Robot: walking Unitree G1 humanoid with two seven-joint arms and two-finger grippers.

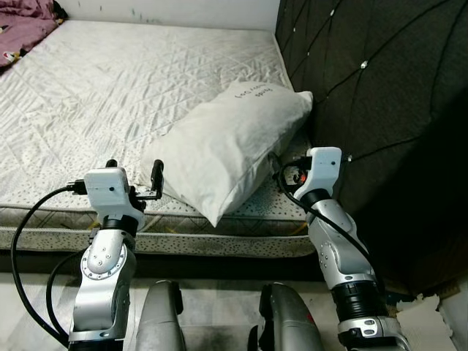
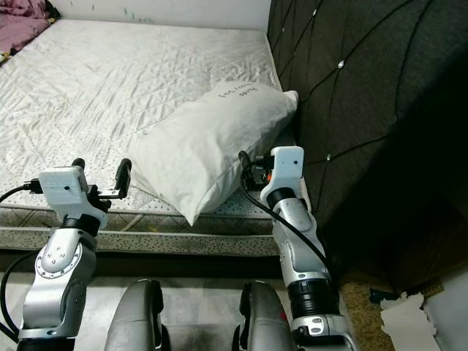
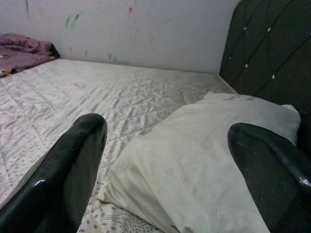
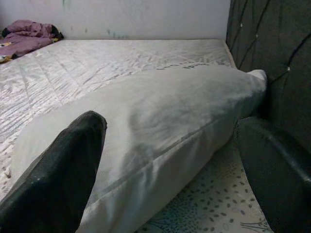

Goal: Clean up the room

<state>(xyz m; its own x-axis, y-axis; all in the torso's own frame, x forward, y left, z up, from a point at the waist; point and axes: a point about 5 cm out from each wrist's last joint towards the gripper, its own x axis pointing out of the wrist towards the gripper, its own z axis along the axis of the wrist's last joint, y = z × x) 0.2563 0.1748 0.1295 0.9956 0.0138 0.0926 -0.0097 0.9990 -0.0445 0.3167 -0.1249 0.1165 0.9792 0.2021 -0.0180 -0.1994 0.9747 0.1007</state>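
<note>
A white pillow (image 1: 227,146) lies on the bare quilted mattress (image 1: 110,88), its far end against the dark tufted headboard (image 1: 380,95). My left gripper (image 1: 134,174) is raised at the mattress's front edge, just beside the pillow's near left corner, open with nothing between its fingers. In the left wrist view the pillow (image 3: 209,155) spreads ahead of the fingertips (image 3: 82,145). My right gripper (image 1: 287,174) is open at the pillow's right side, close to the headboard. In the right wrist view the pillow's long side (image 4: 160,126) fills the gap between the fingers (image 4: 68,165).
A crumpled pink blanket (image 1: 25,25) lies at the mattress's far left corner by the white wall. My own legs (image 1: 157,314) stand against the bed's front edge. Torn paper (image 1: 431,307) lies on the floor at the right, below the headboard.
</note>
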